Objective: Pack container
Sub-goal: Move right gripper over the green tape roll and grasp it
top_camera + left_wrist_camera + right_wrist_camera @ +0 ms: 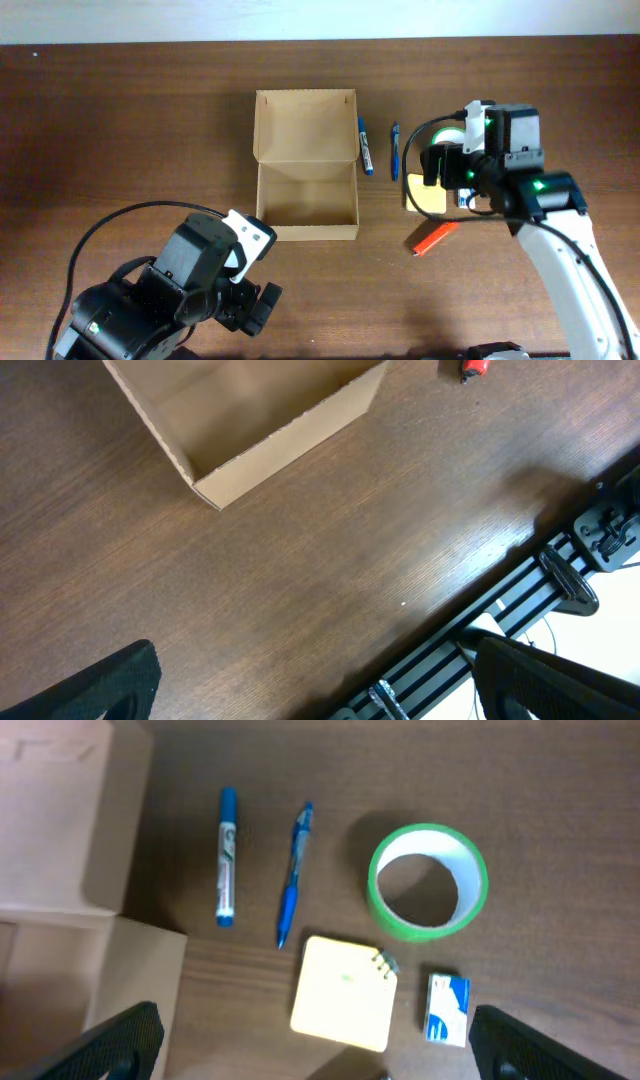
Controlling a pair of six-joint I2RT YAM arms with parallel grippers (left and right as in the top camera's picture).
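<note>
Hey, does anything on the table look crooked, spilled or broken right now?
Nothing is spilled or damaged. Only the red tool lies slanted, apart from the rest, while the marker and pen lie parallel beside the open container.

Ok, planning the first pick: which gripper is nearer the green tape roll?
Right. The right gripper hovers open just beside the green tape roll, over the yellow notepad; the left gripper is in front of the cardboard box, at its near corner.

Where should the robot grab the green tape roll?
Probably on its wall, coming straight down from above: the green tape roll lies flat on the table with its hole facing up, so the thin wall can be pinched from inside and outside.
</note>
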